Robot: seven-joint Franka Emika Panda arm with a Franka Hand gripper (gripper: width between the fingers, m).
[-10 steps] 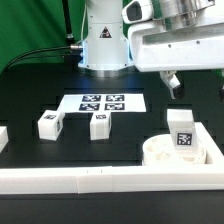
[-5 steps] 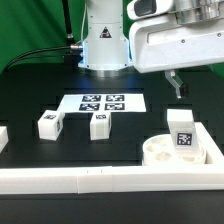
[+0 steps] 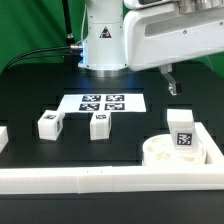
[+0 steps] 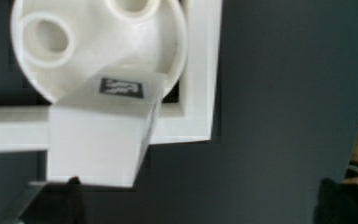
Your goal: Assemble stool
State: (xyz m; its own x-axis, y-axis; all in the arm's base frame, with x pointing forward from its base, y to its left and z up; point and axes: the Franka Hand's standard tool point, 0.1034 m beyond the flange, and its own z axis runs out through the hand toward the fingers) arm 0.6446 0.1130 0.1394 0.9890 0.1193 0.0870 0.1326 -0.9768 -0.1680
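The round white seat disc lies in the front right corner of the rails, and it also shows in the wrist view. One tagged leg stands upright in it, and the wrist view shows this leg from above. Two more legs lie loose on the dark table, one at the exterior view's left and one nearer the middle. My gripper hangs open and empty above and behind the seat. In the wrist view the gripper holds nothing between its dark fingertips.
The marker board lies flat behind the loose legs. Long white border rails run along the front and around the seat's corner. The robot's white base stands at the back with a black cable beside it.
My gripper has risen. The parts have not moved.
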